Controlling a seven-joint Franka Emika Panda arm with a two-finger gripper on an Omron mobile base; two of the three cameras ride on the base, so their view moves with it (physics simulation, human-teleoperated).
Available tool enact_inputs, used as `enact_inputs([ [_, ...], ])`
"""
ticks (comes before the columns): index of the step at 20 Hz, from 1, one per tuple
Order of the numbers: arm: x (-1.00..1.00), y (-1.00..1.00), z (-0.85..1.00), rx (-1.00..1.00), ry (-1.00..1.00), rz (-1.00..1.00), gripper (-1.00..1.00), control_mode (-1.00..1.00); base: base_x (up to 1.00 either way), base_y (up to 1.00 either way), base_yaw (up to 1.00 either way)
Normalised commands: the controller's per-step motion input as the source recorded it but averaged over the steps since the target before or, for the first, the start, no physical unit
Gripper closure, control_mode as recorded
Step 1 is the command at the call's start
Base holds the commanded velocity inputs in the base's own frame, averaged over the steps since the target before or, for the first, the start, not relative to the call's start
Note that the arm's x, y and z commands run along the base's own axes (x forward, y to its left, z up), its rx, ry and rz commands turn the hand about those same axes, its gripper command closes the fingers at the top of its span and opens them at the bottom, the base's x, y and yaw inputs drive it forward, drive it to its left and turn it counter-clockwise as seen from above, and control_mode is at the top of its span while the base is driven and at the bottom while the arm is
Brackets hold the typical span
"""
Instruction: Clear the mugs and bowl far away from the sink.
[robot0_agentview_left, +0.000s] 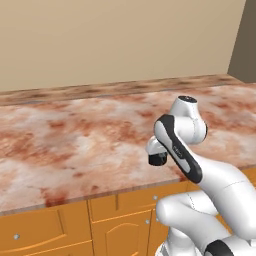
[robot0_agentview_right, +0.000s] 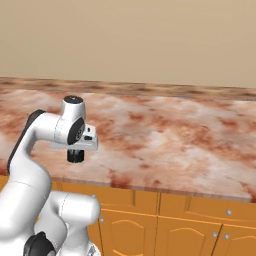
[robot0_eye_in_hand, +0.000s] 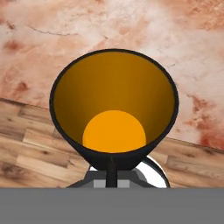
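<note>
Clearly, the white arm's fingers (robot0_eye_in_hand: 112, 175) are clenched on a small black cylindrical mug with a yellow-orange inside (robot0_eye_in_hand: 114, 109), gripping its handle. In both base views the mug (robot0_agentview_left: 158, 158) hangs just under the hand, above the front edge of the reddish-brown marbled stone bench (robot0_agentview_left: 75, 140). Below that edge stand orange wooden cabinet doors (robot0_agentview_right: 190, 225), and the hand view shows brown wood-plank floor (robot0_eye_in_hand: 30, 148).
</note>
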Motion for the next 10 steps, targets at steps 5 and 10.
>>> enact_inputs([
  [5,0.40,0.00,-0.03,0.00,0.00,0.04,1.00,-1.00,0.00,0.00,0.00],
  [10,0.85,-0.01,-0.14,0.00,0.00,0.12,1.00,-1.00,0.00,0.00,0.00],
])
